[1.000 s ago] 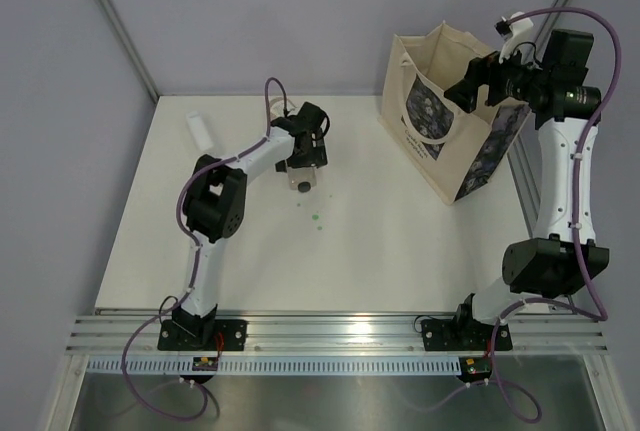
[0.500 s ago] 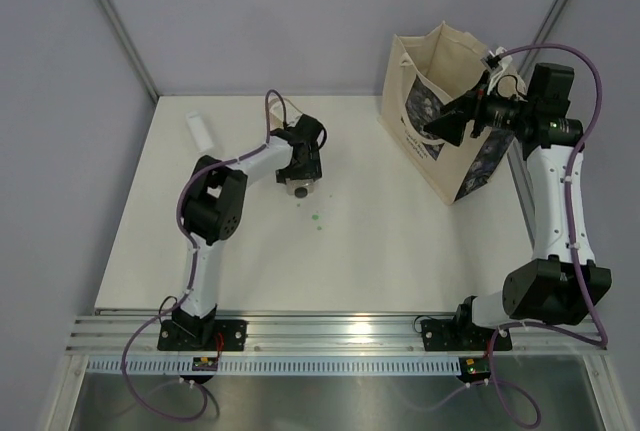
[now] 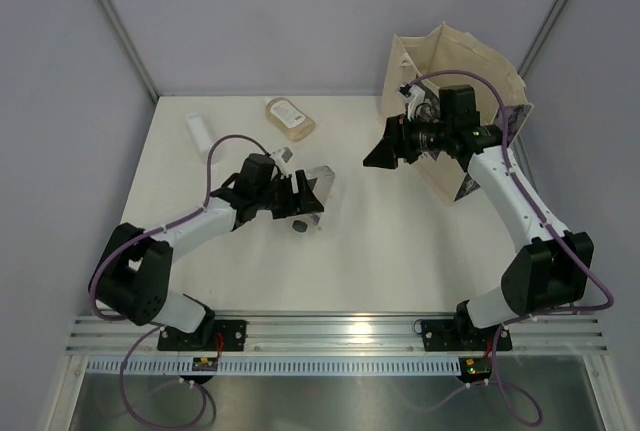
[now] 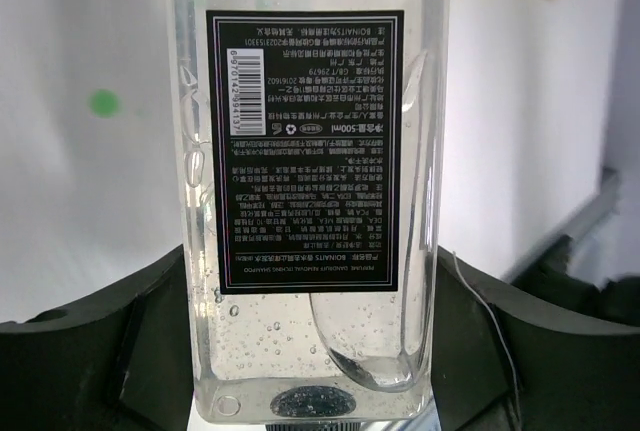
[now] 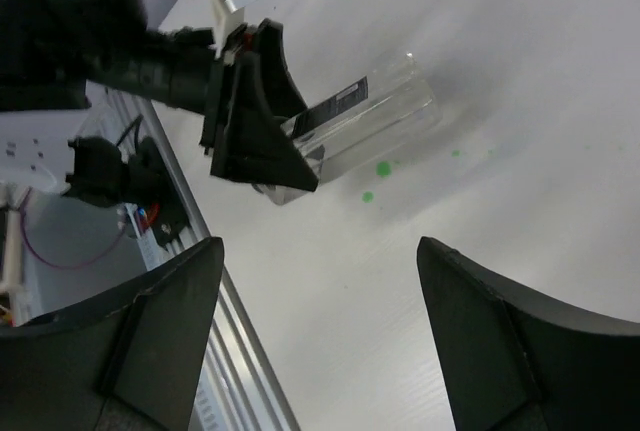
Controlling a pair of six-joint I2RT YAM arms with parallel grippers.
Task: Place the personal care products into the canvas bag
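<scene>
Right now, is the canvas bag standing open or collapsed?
Standing open: in the top view the canvas bag has its cream walls upright and its mouth spread wide, with the inside wall showing.

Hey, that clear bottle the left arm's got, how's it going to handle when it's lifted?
The clear bottle looks rigid and flat-sided, so it probably won't roll or squash in the left gripper. Its smooth walls could slip between the fingers. The bubbly liquid inside likely makes it fairly heavy for its size.

The clear plastic bottle (image 4: 310, 351) is glossy, its black paper label (image 4: 305, 141) matt; the cream canvas bag (image 3: 460, 51) is coarse cloth, standing on the smooth white tabletop (image 3: 400, 241).
</scene>
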